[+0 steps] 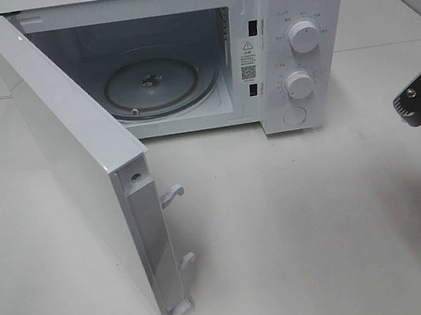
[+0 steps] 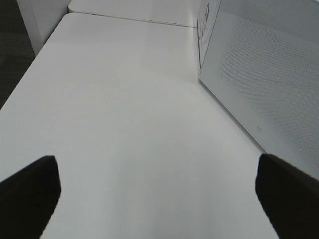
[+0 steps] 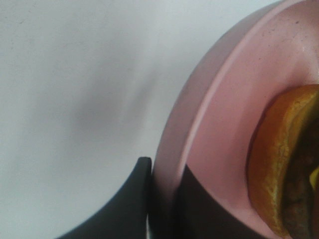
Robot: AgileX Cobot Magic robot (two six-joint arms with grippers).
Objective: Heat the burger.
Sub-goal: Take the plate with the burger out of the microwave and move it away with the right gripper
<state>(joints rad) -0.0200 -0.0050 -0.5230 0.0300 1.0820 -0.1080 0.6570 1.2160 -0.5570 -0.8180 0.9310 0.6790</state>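
Item: microwave [image 1: 183,61], white, on white table [image 1: 295,224]; door [image 1: 82,173] swung fully open toward the left, cavity lit, glass turntable [image 1: 151,84] bare, nothing loaded. Two knobs [image 1: 303,37] on the control panel; setting unreadable. Item: burger [image 3: 286,164], golden-brown bun w/ dark patty edge, seen only in the right wrist view, sitting on pink plate [image 3: 224,124]; not visible in the overhead view, so presumably off to the right, outside that frame. Right gripper [image 3: 162,194]: jaws clenched on the plate rim, one finger outside and one inside the lip; burger itself not touched. Only part of the right arm shows at the overhead view's right edge. Left gripper [image 2: 157,194]: jaws released, spread wide, holding nothing, over bare table just beside the open door's outer face. Status: door open = done; plate gripped = done. Outstanding, by my read: carry plate w/ burger into the cavity, set on turntable, let go, withdraw, shut door, turn knobs to start. Roughly early-to-mid stage. Whether the plate is lifted off the table yet: can't tell.
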